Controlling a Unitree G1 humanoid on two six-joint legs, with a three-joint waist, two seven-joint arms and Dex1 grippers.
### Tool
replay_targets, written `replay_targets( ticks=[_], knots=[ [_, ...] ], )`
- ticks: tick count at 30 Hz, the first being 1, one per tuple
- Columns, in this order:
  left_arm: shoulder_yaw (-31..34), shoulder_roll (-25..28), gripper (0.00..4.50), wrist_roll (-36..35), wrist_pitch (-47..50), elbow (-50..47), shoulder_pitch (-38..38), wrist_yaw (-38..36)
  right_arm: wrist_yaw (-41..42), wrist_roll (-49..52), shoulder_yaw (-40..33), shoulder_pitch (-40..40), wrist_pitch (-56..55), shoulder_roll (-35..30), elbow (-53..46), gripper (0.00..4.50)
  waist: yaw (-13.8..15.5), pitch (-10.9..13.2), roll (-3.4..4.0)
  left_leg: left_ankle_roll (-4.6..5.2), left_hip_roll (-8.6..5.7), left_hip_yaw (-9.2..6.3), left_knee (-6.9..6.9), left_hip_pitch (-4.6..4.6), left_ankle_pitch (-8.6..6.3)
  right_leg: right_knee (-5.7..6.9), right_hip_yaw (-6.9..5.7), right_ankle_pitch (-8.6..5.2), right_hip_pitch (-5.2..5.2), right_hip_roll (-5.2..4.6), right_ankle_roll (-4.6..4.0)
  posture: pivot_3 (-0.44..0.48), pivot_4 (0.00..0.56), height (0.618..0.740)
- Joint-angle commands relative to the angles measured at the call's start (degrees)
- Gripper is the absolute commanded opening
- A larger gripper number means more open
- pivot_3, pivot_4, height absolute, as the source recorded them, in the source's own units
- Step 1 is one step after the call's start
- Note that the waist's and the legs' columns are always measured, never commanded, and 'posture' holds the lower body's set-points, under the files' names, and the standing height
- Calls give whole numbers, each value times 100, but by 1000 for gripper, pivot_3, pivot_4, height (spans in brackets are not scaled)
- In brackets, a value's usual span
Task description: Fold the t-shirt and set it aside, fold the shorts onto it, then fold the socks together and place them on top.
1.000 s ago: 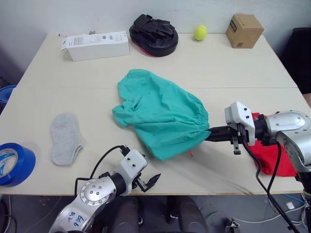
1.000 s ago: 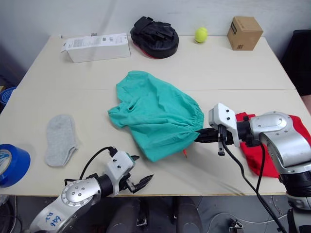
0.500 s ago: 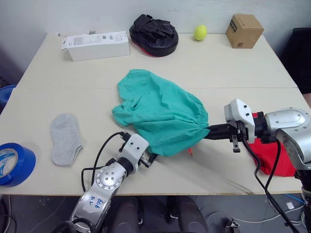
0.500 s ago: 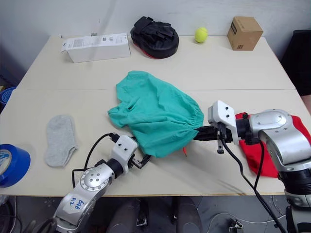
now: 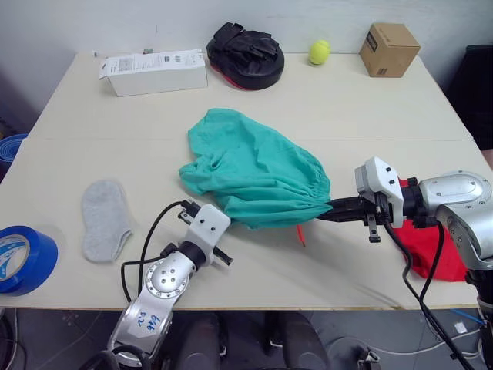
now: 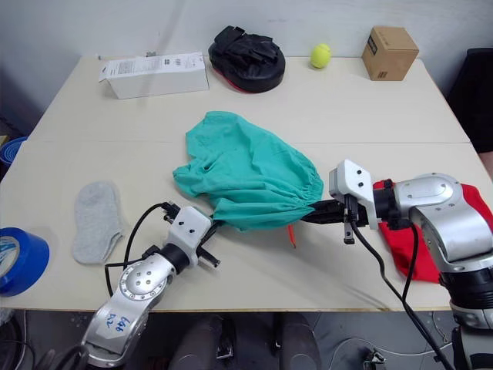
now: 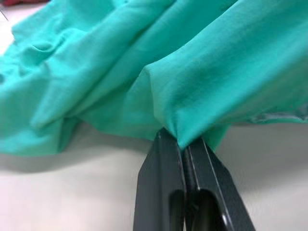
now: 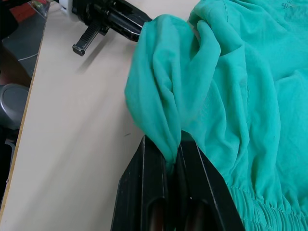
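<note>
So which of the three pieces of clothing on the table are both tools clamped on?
The teal-green shorts: the left tool and right tool each pinch an edge. The red t-shirt and grey sock lie untouched.

teal-green shorts, red t-shirt, heather-grey sock, blue tape roll, yellow-green ball, brown box
</note>
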Motion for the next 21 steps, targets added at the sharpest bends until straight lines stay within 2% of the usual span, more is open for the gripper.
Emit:
replay_targets(
  ticks=[1,7,10,12,14,17,18,19,21],
  knots=[
    [728,640,49,-49,-297,215,-257,-549,77,-4,-103,60,-188,-61,14,0,-4,0,0,-1,0,0,0,0,0,1,0,0,-1,0,0,0,150,740],
    [929,2215,49,-753,-891,484,-452,-2568,358,-404,274,566,-854,-176,18,0,-8,0,0,-5,0,2,-7,-2,-1,-8,0,-1,-3,0,-1,0,150,740],
    [895,2577,49,-1091,-854,688,-671,-3189,334,-657,559,588,-1162,11,218,0,-9,2,3,-5,-2,5,-6,-2,-1,-9,1,-1,-3,-2,-1,0,150,740],
    [782,2674,49,-1019,-1179,1191,-1133,-3442,237,-1061,821,252,-1611,201,699,0,-10,2,3,-5,-2,5,1,-1,-1,-4,2,0,-2,-1,0,0,150,740],
    [485,2774,49,-617,-1984,2107,-1956,-3729,-312,-1751,1017,-621,-2292,588,1759,0,-27,7,3,-6,-1,4,6,4,1,1,1,1,1,0,-1,0,150,740],
    [388,2534,49,-29,-2984,3984,-3837,-3292,-1680,-2747,1029,-2274,-3494,1036,3688,0,-75,25,5,-11,-5,21,12,-9,28,9,1,34,-19,7,-16,0,150,740],
    [525,2433,49,123,-3349,4968,-4942,-2819,-2476,-3033,899,-3077,-3969,1115,4409,0,-71,29,4,-12,-5,23,5,-36,41,8,1,43,-47,7,-19,0,150,740],
    [674,2414,49,200,-3677,5762,-5876,-2464,-2619,-3016,791,-3624,-4113,1151,4901,0,-42,46,-7,-16,-5,21,13,-47,50,21,-1,40,-57,7,-20,0,150,740],
    [898,2475,49,180,-4126,6915,-7243,-2171,-3106,-3031,570,-4298,-4777,1105,5471,0,-50,59,-33,-19,-7,30,32,-195,89,87,3,51,-213,8,-25,0,150,740]
  ],
)
